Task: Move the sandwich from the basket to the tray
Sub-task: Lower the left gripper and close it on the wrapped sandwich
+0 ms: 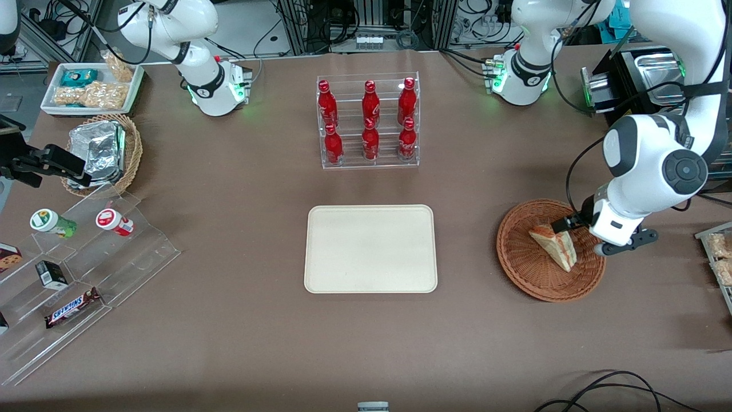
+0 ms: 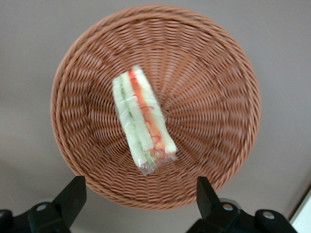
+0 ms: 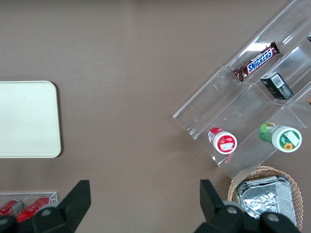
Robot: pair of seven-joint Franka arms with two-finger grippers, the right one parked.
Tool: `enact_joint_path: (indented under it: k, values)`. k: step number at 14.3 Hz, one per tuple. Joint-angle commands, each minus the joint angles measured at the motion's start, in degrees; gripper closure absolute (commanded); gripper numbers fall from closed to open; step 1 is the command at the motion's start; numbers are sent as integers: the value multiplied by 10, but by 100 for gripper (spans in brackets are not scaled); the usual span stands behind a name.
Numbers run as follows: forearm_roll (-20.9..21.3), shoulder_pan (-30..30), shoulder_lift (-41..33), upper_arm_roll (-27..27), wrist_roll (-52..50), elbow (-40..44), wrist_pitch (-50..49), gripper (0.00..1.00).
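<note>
The sandwich (image 1: 555, 243) (image 2: 142, 121), a clear-wrapped wedge of white bread with orange-red and green filling, lies in the reddish-brown wicker basket (image 1: 526, 263) (image 2: 209, 97) toward the working arm's end of the table. My left gripper (image 1: 580, 234) (image 2: 141, 199) hovers above the basket, open wide, with nothing between its black fingers (image 2: 73, 196). It does not touch the sandwich. The cream-beige tray (image 1: 370, 249) (image 3: 26, 119) lies flat at the table's middle with nothing on it.
A clear rack of red bottles (image 1: 369, 123) stands farther from the front camera than the tray. Toward the parked arm's end are a stepped acrylic display with snacks (image 1: 80, 252), a tan basket of foil packets (image 1: 103, 151) and a white tray of snack bags (image 1: 91, 86).
</note>
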Motion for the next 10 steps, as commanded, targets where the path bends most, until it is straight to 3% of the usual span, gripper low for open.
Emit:
enact_joint_path:
  k: [1, 4, 5, 7, 8, 10]
  values:
    - [-3, 3, 42, -4, -152, 6, 56, 0]
    - [-4, 3, 74, -4, -180, 6, 81, 0]
    - [-4, 3, 85, -4, -181, 5, 86, 5]
    - [-4, 4, 89, -4, -195, 4, 85, 57]
    - [-4, 4, 87, -4, -199, 5, 83, 78]
    - [-1, 3, 75, -4, -195, 6, 52, 93]
